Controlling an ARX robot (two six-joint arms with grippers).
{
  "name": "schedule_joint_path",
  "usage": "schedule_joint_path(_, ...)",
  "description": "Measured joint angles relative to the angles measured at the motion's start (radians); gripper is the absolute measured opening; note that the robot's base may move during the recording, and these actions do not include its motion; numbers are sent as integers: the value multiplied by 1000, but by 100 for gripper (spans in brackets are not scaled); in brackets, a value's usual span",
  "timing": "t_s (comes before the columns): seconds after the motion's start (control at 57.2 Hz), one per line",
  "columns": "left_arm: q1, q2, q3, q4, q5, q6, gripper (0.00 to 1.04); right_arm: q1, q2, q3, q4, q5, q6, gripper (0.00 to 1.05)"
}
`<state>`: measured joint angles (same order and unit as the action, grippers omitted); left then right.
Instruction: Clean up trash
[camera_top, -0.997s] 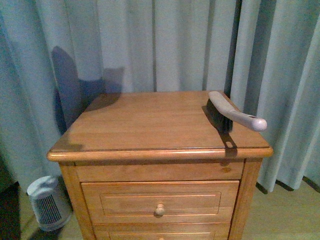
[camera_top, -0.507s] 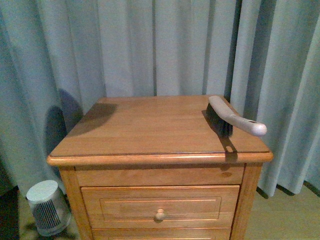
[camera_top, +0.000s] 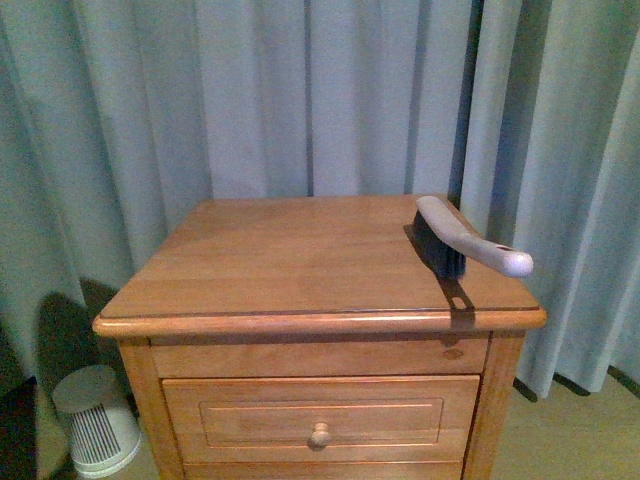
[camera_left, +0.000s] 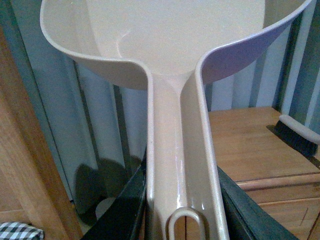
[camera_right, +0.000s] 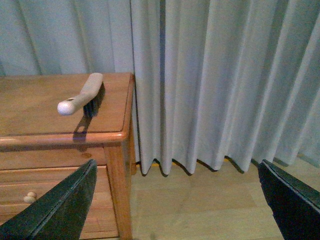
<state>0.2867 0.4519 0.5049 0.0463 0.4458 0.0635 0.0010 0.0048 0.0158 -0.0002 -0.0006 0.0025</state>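
The left tool (camera_left: 182, 210) is pressed together on the handle of a pinkish-beige dustpan (camera_left: 175, 35), one dark finger on each side of the handle. The pan's bowl is held up and well apart from the brush (camera_left: 298, 136). The right tool (camera_right: 177, 190) is spread wide and pinches nothing; it hangs off to the side of the worktop (camera_top: 290, 260), also well apart from the brush and lower than it. The brush lies bristles down at one end of the wooden worktop, close to the front corner, its pale handle tip reaching past the edge. A drawer (camera_top: 320, 415) with a round knob sits below the brush's level, and a pale curtain (camera_top: 300, 90) hangs behind it. The trash shows in no view, so I cannot tell where it lies relative to either tool.
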Motion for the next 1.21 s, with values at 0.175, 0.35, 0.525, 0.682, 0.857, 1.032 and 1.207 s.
schedule_joint_path(0.175, -3, 0, 0, 0, -1, 0, 28, 33, 27, 14, -49, 104, 12, 97)
schedule_joint_path(0.35, -3, 0, 0, 0, -1, -1, 28, 139, 336, 182, -84, 296, 114, 97)
schedule_joint_path(0.525, -3, 0, 0, 0, -1, 0, 28, 249, 692, 550, -145, 237, 209, 97)
schedule_joint_path(0.682, -3, 0, 0, 0, -1, 0, 28, 336, 1017, 913, -268, 216, 260, 97)
schedule_joint_path(0.857, -3, 0, 0, 0, -1, 0, 28, 361, 1349, 1213, -427, 214, 346, 97)
schedule_joint_path(1.032, -3, 0, 0, 0, -1, -1, 28, 368, 1574, 1336, -480, 209, 402, 97)
schedule_joint_path(1.207, -3, 0, 0, 0, -1, 0, 28, 369, 1699, 1398, -470, 191, 418, 97)
